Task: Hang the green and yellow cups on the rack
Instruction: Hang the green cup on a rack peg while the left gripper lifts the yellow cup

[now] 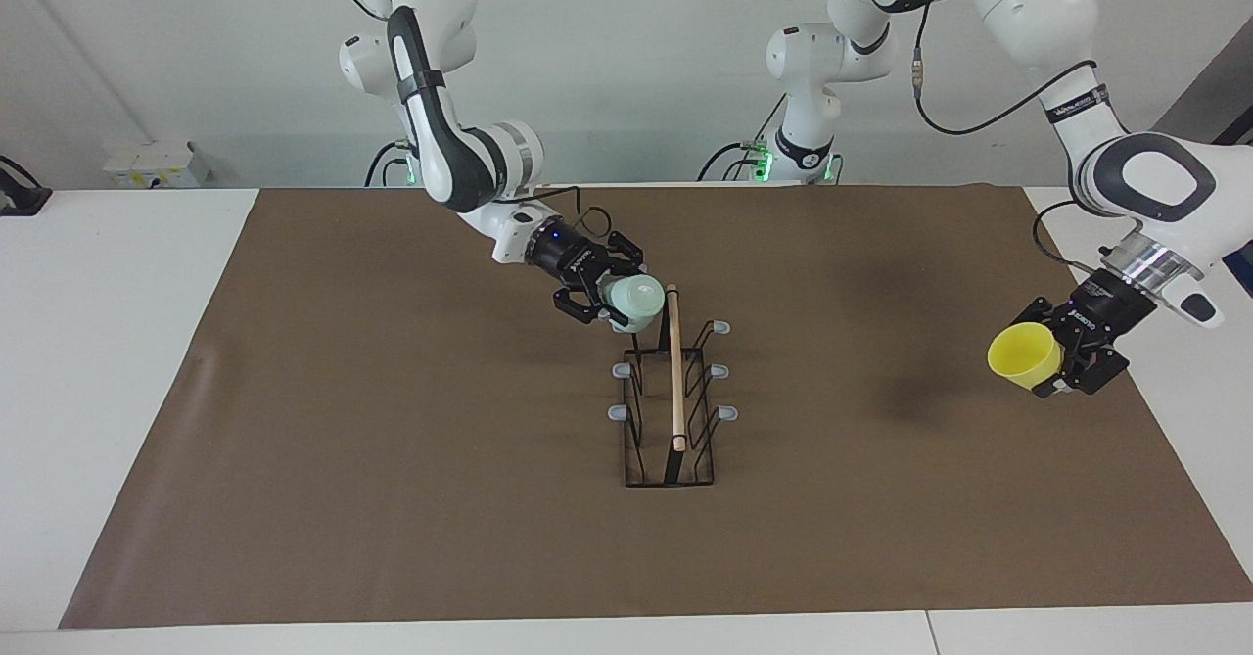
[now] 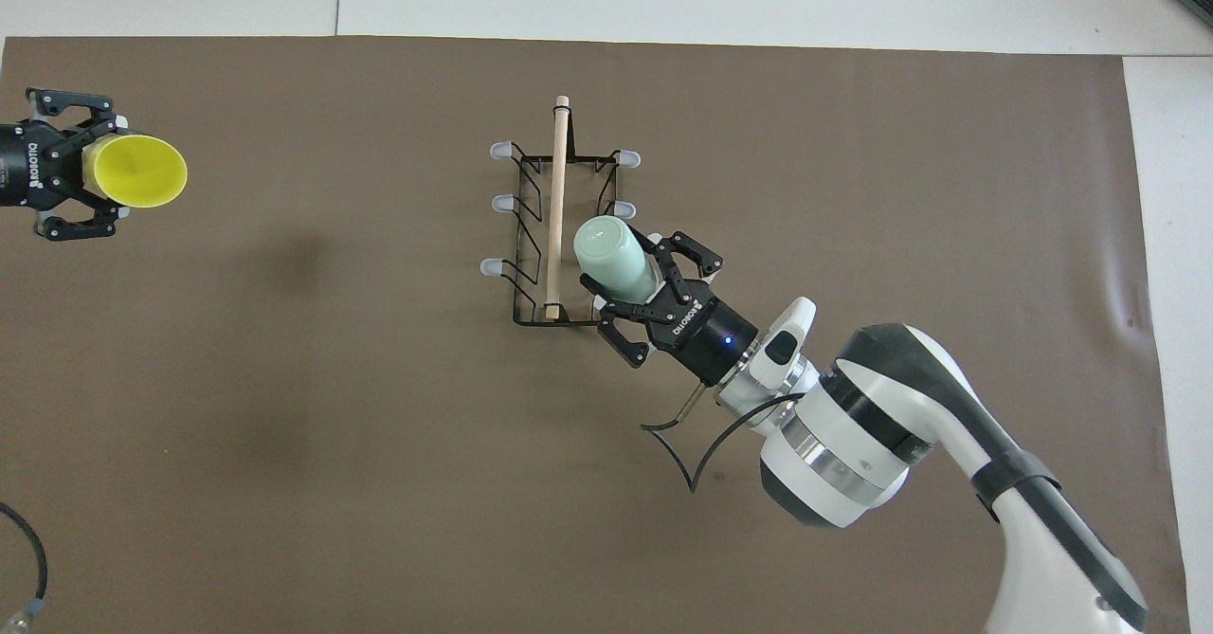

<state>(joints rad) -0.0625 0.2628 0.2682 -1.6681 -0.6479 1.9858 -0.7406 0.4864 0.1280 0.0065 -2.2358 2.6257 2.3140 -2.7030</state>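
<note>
Hanging is in hand: right gripper [image 1: 609,295] is clamped on the green cup [image 1: 631,304], tipped over the rack [image 1: 672,410] beside its rod. Next, its mouth must slide onto 1 prong. Left gripper [image 1: 1055,361] is moving, gripping the yellow cup [image 1: 1024,354] above the mat.

Matt brown mat [image 1: 392,459], wire rack [image 1: 669,410], smooth plastic cups [image 1: 631,304]

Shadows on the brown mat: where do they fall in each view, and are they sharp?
Facing view: a soft dark patch on the mat beside the yellow cup. Overhead view: a blurry shadow on the same mat near that cup. Neither has crisp edges.
</note>
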